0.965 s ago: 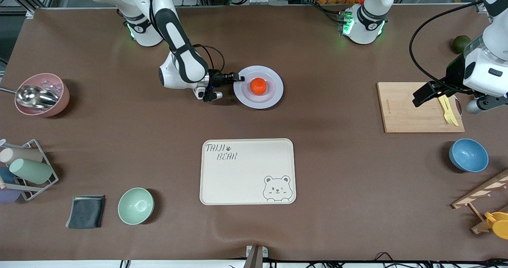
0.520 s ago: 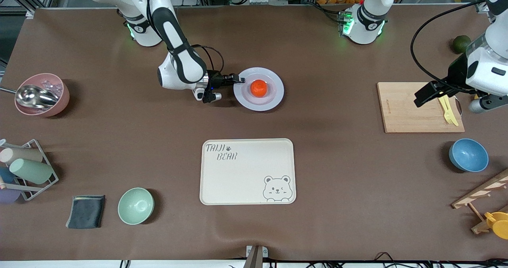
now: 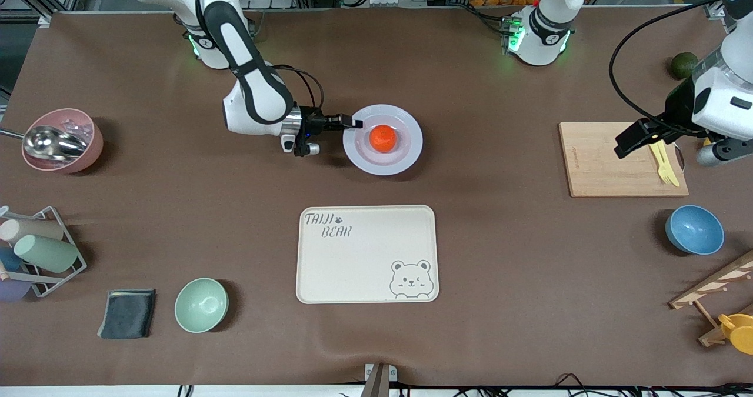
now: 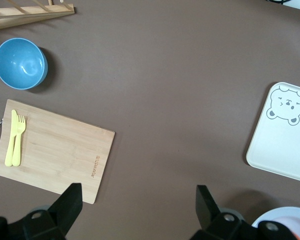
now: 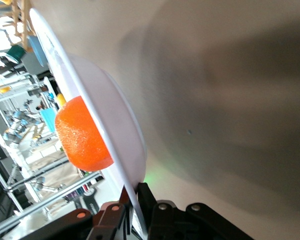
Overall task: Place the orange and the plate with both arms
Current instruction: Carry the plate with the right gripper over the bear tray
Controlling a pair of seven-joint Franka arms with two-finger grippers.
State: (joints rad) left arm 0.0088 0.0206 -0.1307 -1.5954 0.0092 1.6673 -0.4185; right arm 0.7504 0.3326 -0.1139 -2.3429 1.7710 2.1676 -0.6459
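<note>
front view, right gripper [image 3: 352, 123]: it's pinching the plate [image 3: 383, 140] by the rim, at the edge facing the right arm's end of the table, fingers squeezed together on it.
front view, plate: looks like it's riding just off the table, farther from the camera than the bear tray [image 3: 367, 253], roughly mid-table. It's round, so no real long axis to speak of.
front view, orange [image 3: 383, 138]: sitting in the middle of the plate, close to the gripper tips but not touching them.
front view, left gripper [image 3: 634, 139]: hanging over the cutting board [image 3: 622, 159], with the yellow fork and knife [image 3: 663, 162] lying on the board just beside it.
left wrist view, left gripper [image 4: 137, 207]: fingers are standing wide apart with nothing between them. The cutting board [image 4: 52, 152], blue bowl [image 4: 20, 63] and a corner of the bear tray [image 4: 284, 135] are showing below.
right wrist view, right gripper [image 5: 135, 200]: fingers are closing on the thin plate [image 5: 112, 120] rim from both faces.
right wrist view, orange [image 5: 82, 134]: resting on the plate's upper face, a bit up from the grip point.
</note>
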